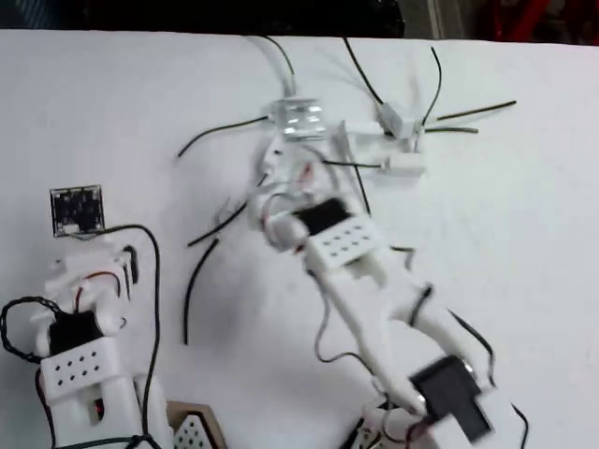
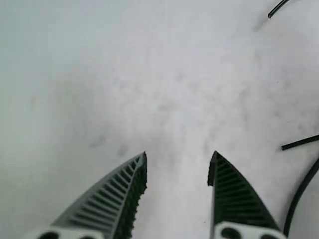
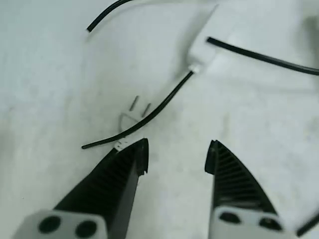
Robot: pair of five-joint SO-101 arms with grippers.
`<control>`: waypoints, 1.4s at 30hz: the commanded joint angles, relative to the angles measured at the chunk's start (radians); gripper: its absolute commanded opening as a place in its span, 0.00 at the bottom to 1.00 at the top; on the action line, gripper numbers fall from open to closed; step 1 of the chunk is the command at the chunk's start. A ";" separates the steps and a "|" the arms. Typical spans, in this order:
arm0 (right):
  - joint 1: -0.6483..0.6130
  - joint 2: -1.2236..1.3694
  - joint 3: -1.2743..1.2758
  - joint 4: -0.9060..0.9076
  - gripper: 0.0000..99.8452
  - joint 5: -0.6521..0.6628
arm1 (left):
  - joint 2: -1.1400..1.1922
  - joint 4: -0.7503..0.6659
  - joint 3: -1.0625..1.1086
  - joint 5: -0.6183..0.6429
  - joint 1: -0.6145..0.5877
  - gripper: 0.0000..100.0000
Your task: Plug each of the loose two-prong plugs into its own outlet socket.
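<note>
Robot arms sit side by side at a white table (image 1: pixel 524 234), seen from above. The left arm (image 1: pixel 80 360) sits at the near left corner. Its gripper (image 2: pixel 177 167) hangs with its jaws wide apart over bare tabletop, holding nothing, and the ends of black wires (image 2: pixel 299 194) lie off to one side of it. The right arm (image 1: pixel 374 299) stretches from the near right edge toward the middle of the table. Its gripper (image 3: pixel 177 154) is also spread wide and empty. Just beyond one fingertip lies a small white two-prong plug (image 3: pixel 130 115), flat on the table with its prongs pointing away from the gripper. A black cord (image 3: pixel 164 99) crosses over the plug and runs to a white socket block (image 3: pixel 207 42) farther off. Toward the far side of the table lie several small white blocks (image 1: pixel 404 166) among loose black wires. A black square marker (image 1: pixel 77 210) lies near the left arm.
</note>
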 commanded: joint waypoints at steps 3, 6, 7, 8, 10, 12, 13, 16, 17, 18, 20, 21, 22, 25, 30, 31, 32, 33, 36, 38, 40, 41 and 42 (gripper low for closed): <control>-0.125 0.191 -0.229 -0.030 0.18 -0.005 | -0.021 -0.025 -0.011 0.017 -0.016 0.21; -0.159 0.312 -0.342 -0.030 0.18 0.000 | -0.021 -0.025 -0.011 0.015 -0.016 0.21; -0.162 0.354 -0.381 -0.030 0.18 0.015 | -0.021 -0.025 -0.011 0.015 -0.016 0.21; -0.163 0.395 -0.417 -0.030 0.18 0.040 | -0.021 -0.025 -0.011 0.015 -0.016 0.21; -0.163 0.476 -0.486 -0.030 0.17 0.080 | -0.021 -0.023 -0.011 0.015 -0.015 0.21; -0.162 0.552 -0.557 -0.030 0.12 0.109 | -0.021 -0.023 -0.011 0.015 -0.013 0.21; -0.160 0.585 -0.589 -0.030 0.10 0.126 | -0.021 -0.023 -0.011 0.015 -0.013 0.21; -0.153 0.674 -0.669 -0.024 0.05 0.189 | -0.021 -0.023 -0.011 0.014 -0.013 0.21; -0.150 0.699 -0.683 -0.022 0.04 0.210 | -0.021 -0.023 -0.011 0.014 -0.013 0.21; -0.148 0.714 -0.686 -0.019 0.04 0.226 | -0.021 -0.023 -0.011 0.014 -0.013 0.21; -0.127 0.730 -0.689 0.027 0.04 0.252 | -0.021 -0.023 -0.009 0.014 -0.013 0.21; -0.113 0.730 -0.689 0.061 0.04 0.253 | -0.021 -0.023 -0.009 0.014 -0.013 0.21; -0.099 0.728 -0.689 0.104 0.04 0.255 | -0.021 -0.023 -0.009 0.014 -0.013 0.21; -0.047 0.710 -0.689 0.243 0.04 0.258 | -0.021 -0.023 -0.009 0.014 -0.013 0.21; 0.030 0.628 -0.684 0.452 0.04 0.258 | -0.021 -0.023 -0.009 0.014 -0.012 0.21; 0.042 0.610 -0.683 0.489 0.04 0.258 | -0.021 -0.023 -0.009 0.014 -0.012 0.21; 0.054 0.595 -0.683 0.529 0.04 0.258 | -0.021 -0.023 -0.008 0.014 -0.012 0.21; 0.067 0.581 -0.683 0.565 0.04 0.259 | -0.021 -0.023 -0.008 0.014 -0.012 0.21; 0.091 0.555 -0.683 0.674 0.02 0.259 | -0.021 -0.023 -0.008 0.014 -0.012 0.21; 0.099 0.549 -0.683 0.751 0.02 0.259 | -0.021 -0.023 -0.008 0.014 -0.012 0.21; 0.099 0.552 -0.683 0.817 0.02 0.259 | -0.021 -0.023 -0.006 0.014 -0.012 0.21; 0.097 0.552 -0.683 0.842 0.02 0.259 | -0.021 -0.023 -0.006 0.014 -0.012 0.21; 0.094 0.547 -0.683 0.858 0.02 0.259 | -0.021 -0.023 -0.006 0.014 -0.012 0.21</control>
